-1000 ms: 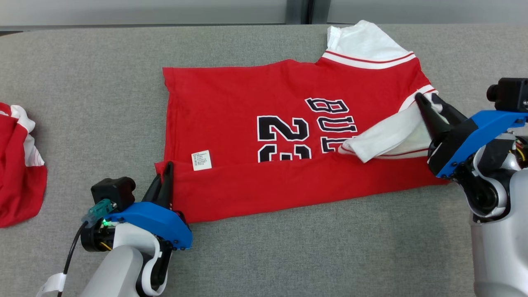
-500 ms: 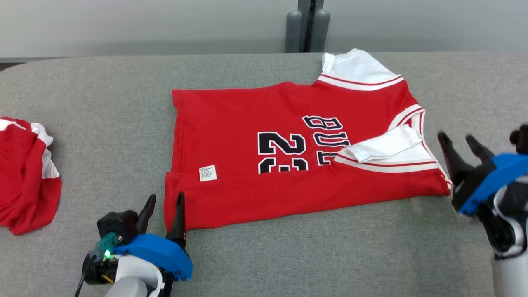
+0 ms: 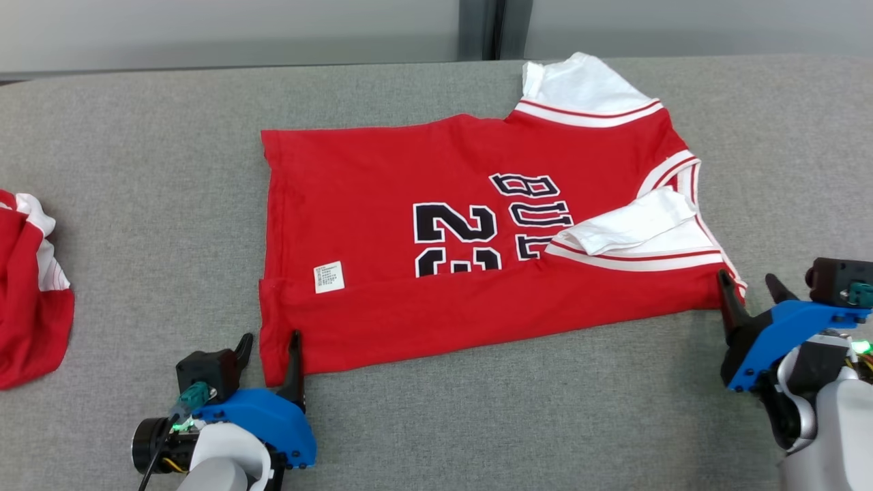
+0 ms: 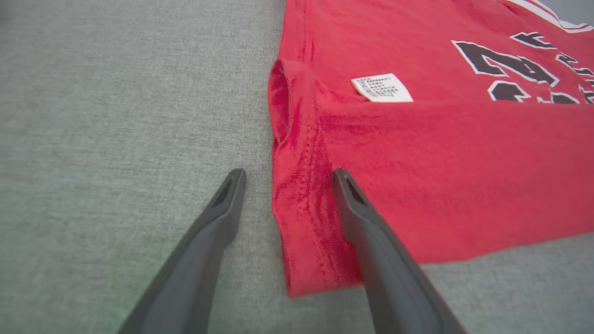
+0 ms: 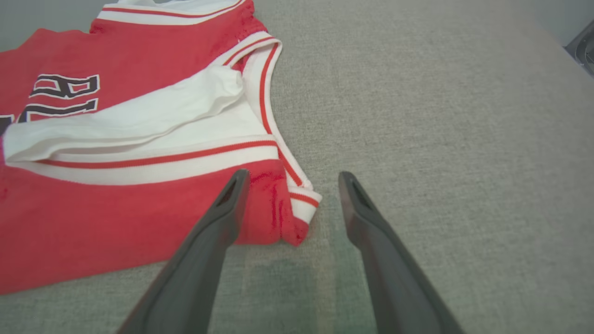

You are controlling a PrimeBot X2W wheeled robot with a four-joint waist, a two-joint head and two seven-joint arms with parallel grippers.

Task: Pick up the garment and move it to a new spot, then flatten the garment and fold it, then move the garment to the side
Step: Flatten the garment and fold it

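garment (image 3: 470,245) flat mid-table (image 3: 477,423), near long edge plus one sleeve folded over. you owe far-side fold, cross fold, move aside. your left gripper (image 3: 270,336) wide, astride hem corner; right gripper (image 3: 747,276) wide at shoulder corner; nothing held.

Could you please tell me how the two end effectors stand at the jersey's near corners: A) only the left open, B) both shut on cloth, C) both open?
C: the left end effector and right end effector each show spread fingers, a corner of the jersey lying loose between them.
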